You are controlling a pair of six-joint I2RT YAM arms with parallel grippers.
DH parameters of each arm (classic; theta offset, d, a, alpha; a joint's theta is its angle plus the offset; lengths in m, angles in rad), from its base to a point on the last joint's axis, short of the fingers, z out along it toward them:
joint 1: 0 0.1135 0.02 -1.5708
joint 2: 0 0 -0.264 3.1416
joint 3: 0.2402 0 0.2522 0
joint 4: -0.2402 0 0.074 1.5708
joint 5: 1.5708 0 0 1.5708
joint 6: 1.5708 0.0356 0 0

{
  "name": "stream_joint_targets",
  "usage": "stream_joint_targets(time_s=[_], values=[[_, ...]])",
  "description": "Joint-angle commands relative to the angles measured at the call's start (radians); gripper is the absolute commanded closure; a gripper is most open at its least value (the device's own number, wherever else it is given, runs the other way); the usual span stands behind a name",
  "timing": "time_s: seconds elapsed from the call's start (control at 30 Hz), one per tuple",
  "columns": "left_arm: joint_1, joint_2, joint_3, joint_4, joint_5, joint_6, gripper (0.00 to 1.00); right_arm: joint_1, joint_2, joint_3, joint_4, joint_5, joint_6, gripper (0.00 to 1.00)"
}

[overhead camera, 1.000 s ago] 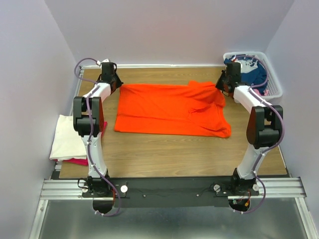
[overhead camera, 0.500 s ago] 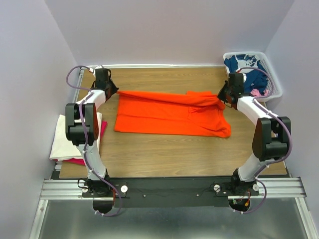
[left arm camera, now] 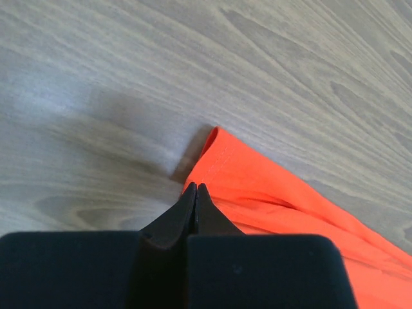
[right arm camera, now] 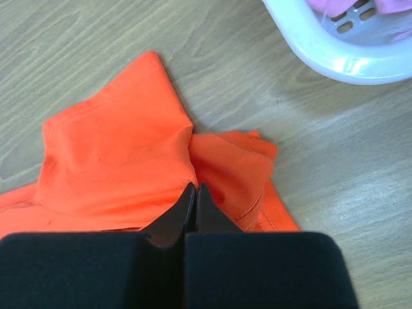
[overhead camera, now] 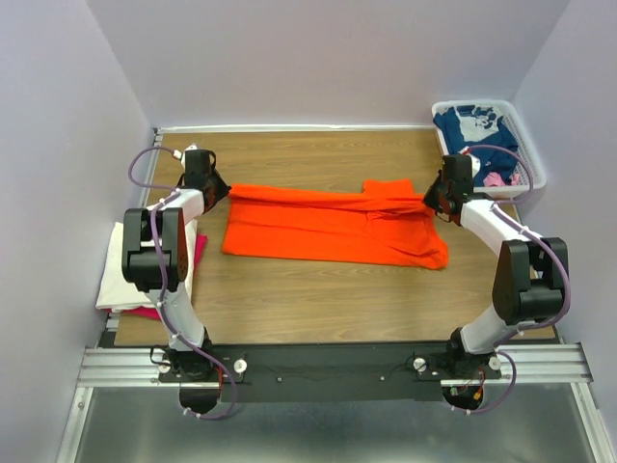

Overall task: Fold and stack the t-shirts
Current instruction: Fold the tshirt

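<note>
Matt orange cloth t-shirt (overhead camera: 328, 224) on smooth wood-grain table (overhead camera: 318, 299); glossy white plastic basket (right arm camera: 341, 64).

Soft, even light fills the overhead view, with only faint shadows on the counter (overhead camera: 318, 289). In the left wrist view a blurred grey shadow spreads from the corner of the orange shirt (left arm camera: 270, 193) toward 9 o'clock. In the right wrist view the basket (right arm camera: 322, 55) rim glares white at 1 o'clock. Both close views are sharp.
</note>
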Motion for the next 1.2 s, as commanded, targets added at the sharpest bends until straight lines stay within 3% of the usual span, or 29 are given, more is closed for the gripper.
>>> stream_joint_targets(time_s=[0.0,0.6,0.87,0.93,1.03,1.07,1.1,1.17], values=[[0.006,-0.065,-0.033,0.041,0.035,-0.017,1.00,-0.008,-0.016,-0.019,0.000,0.057,0.021,0.99],[0.005,-0.171,-0.231,0.049,0.062,-0.041,1.00,-0.010,-0.056,-0.098,0.006,0.050,0.064,0.89],[0.005,-0.188,-0.294,0.098,0.085,-0.066,1.00,-0.010,-0.090,-0.161,0.029,0.031,0.069,0.73],[0.005,-0.192,-0.293,0.097,0.091,-0.063,0.93,-0.010,-0.098,-0.166,0.032,0.024,0.066,0.68],[0.005,-0.232,-0.278,0.098,0.101,-0.052,0.63,-0.010,-0.137,-0.173,0.031,0.010,0.057,0.48],[0.005,-0.232,-0.273,0.095,0.104,-0.052,0.62,-0.010,-0.137,-0.174,0.028,0.005,0.052,0.48],[0.005,-0.252,-0.268,0.092,0.109,-0.040,0.55,-0.010,-0.162,-0.172,0.029,0.001,0.047,0.41],[0.005,-0.283,-0.248,0.086,0.117,-0.026,0.51,-0.010,-0.183,-0.166,0.028,-0.019,0.028,0.34]])
